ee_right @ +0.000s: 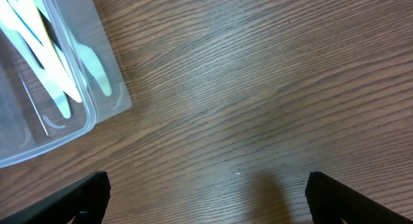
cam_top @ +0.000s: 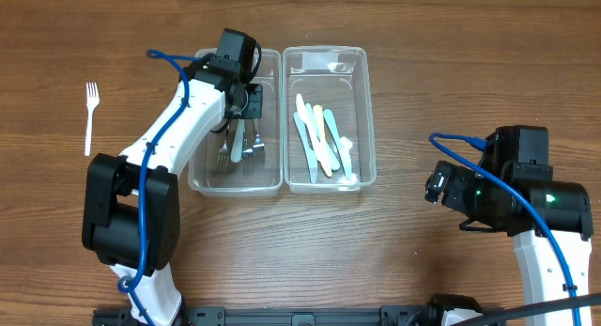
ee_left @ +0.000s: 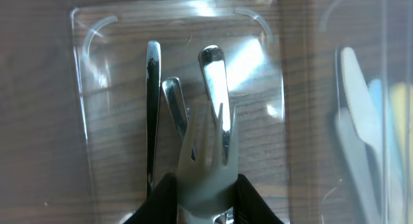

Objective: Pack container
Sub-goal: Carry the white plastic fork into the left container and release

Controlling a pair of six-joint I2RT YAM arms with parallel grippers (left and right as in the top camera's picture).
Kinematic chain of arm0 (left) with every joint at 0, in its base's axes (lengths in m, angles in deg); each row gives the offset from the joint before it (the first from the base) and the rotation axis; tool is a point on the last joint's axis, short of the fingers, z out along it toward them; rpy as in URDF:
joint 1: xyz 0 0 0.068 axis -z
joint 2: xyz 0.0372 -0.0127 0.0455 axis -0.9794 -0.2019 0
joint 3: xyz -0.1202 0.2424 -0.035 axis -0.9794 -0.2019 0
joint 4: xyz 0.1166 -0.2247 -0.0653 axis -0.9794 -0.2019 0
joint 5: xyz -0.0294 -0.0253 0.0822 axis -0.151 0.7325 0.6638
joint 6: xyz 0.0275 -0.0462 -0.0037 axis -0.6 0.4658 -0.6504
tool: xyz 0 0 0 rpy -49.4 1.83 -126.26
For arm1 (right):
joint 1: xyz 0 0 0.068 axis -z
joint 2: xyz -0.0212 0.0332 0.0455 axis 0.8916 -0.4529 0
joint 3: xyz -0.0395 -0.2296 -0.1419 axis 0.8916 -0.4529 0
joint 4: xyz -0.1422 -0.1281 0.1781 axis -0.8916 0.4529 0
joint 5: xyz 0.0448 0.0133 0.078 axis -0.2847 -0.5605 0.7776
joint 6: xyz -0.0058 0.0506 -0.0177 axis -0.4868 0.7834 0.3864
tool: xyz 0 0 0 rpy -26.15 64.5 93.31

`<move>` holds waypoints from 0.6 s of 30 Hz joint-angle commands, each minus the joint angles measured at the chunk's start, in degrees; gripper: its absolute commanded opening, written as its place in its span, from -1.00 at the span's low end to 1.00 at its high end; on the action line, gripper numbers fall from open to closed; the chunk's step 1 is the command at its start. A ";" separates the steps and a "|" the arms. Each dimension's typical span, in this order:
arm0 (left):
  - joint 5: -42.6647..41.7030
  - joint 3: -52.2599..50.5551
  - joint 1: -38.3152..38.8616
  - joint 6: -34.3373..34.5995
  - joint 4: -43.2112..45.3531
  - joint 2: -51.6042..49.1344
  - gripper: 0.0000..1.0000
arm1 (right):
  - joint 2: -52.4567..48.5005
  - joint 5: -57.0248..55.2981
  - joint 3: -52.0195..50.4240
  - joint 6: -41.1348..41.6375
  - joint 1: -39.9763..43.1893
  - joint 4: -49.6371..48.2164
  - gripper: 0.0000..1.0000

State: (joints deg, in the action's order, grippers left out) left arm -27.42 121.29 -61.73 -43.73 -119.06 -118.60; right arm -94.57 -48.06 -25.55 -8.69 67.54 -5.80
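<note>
Fork in hand: a pale fork (ee_left: 208, 162) is pinched near its neck by the left pincer (ee_left: 206, 193), tines pointing away from the wrist.
Where it is: it is held inside the rim of the left container (cam_top: 202, 180), over the metal cutlery (ee_left: 153, 108). Whether it touches cannot be told.
Step judged: the fork is being set down in the container.
Done well: the fork is best kept lengthwise with the metal pieces, brought low before the fingers are parted, and released gently so nothing is scattered.
Next door: the right container (cam_top: 368, 129), just beside, is filled with pastel knives (cam_top: 319, 143).
Left over: a white fork (cam_top: 91, 115) is seen on the desk (cam_top: 423, 63), well apart on the left.
Right pincer (ee_right: 208, 195): spread wide over bare wood, holding nothing.
In the way: only the container walls and the cutlery underneath need to be minded.
</note>
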 commanded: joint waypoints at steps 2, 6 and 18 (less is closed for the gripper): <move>0.28 6.12 -0.09 -5.77 -3.69 3.93 0.59 | 0.20 -0.44 0.44 -0.13 0.04 0.04 0.98; 7.78 17.59 -2.14 -8.94 -14.82 8.37 1.00 | 0.20 -0.44 0.44 -0.15 0.04 0.04 0.98; 3.06 26.95 -37.07 -13.77 -21.11 5.20 1.00 | 0.20 -0.44 0.44 -0.15 0.04 0.02 0.98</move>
State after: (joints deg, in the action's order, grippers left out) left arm -19.82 149.59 -95.06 -53.50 -140.00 -107.82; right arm -94.57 -48.06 -25.55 -8.71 67.54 -5.62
